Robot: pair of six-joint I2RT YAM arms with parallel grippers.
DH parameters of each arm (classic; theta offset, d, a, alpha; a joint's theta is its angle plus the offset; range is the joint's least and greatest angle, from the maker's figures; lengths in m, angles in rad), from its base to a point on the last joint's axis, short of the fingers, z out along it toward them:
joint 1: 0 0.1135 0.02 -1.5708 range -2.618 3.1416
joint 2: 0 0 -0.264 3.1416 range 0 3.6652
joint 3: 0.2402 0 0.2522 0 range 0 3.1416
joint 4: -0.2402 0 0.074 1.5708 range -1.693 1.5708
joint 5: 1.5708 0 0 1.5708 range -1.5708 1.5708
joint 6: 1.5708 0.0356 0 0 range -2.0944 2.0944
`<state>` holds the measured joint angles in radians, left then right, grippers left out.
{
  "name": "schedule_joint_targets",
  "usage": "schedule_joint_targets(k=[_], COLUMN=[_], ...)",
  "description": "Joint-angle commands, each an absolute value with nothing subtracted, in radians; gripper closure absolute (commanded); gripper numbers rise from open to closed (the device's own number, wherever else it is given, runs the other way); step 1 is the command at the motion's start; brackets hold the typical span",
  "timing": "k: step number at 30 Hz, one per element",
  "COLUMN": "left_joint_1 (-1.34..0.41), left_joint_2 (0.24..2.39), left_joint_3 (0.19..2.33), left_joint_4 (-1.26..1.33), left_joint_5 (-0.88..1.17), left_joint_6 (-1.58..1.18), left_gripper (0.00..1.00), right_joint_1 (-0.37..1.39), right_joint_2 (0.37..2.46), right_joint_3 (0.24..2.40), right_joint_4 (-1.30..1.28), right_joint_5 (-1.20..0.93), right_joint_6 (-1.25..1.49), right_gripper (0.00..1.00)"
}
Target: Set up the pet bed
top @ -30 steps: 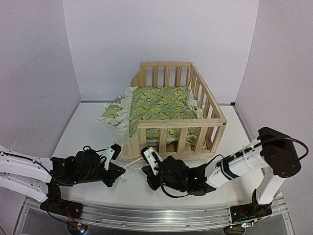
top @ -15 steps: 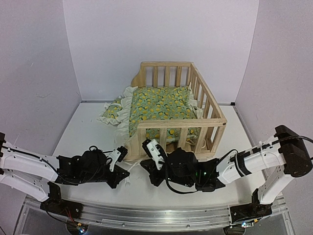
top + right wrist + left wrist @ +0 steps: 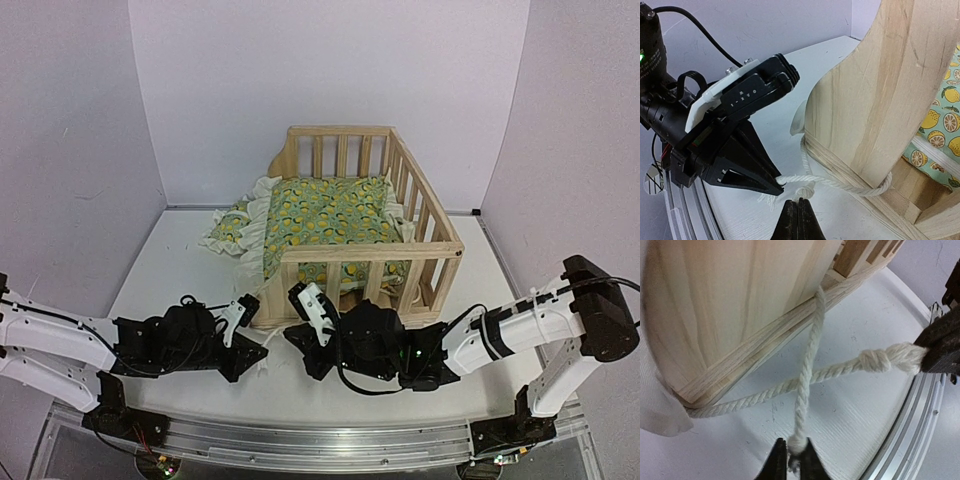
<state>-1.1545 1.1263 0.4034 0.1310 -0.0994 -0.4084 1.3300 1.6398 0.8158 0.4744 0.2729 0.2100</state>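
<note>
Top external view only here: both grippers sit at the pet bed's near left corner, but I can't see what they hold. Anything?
Observer: The left gripper is shut on one end of a white twisted rope.
Operator: And the right?
Observer: The right gripper pinches the other end, just past a knot.
Operator: Where does the rope run?
Observer: It wraps the base of the pet bed at that corner; its strands cross in front.
</note>
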Motion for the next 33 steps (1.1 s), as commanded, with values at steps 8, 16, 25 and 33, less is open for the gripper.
schedule_joint_targets(k=[8, 16, 25, 33], left_joint_1=[-1.149, -1.149, -1.149, -1.150], left_joint_2=[0.885, 0.941, 1.058, 1.147], left_joint_3=[0.387, 0.456, 0.496, 0.515], left_joint_4=[0.088, 0.130, 0.153, 0.179], left_joint_5=[-0.162, -0.130, -0.159, -0.199], left_joint_6=[-0.275, -0.147, -0.163, -0.169], left_gripper=[0.41, 0.25, 0.31, 0.41], right_joint_1=[1.329, 1.328, 1.330, 1.330], right_joint_2=[1.600, 1.592, 1.570, 1.552], right_joint_3=[0.859, 0.867, 0.858, 0.855], right_joint_4=[0.504, 0.496, 0.485, 0.483], right_joint_5=[0.276, 0.264, 0.268, 0.248], right_joint_6=[0.215, 0.218, 0.230, 0.228], right_gripper=[1.00, 1.00, 1.00, 1.00])
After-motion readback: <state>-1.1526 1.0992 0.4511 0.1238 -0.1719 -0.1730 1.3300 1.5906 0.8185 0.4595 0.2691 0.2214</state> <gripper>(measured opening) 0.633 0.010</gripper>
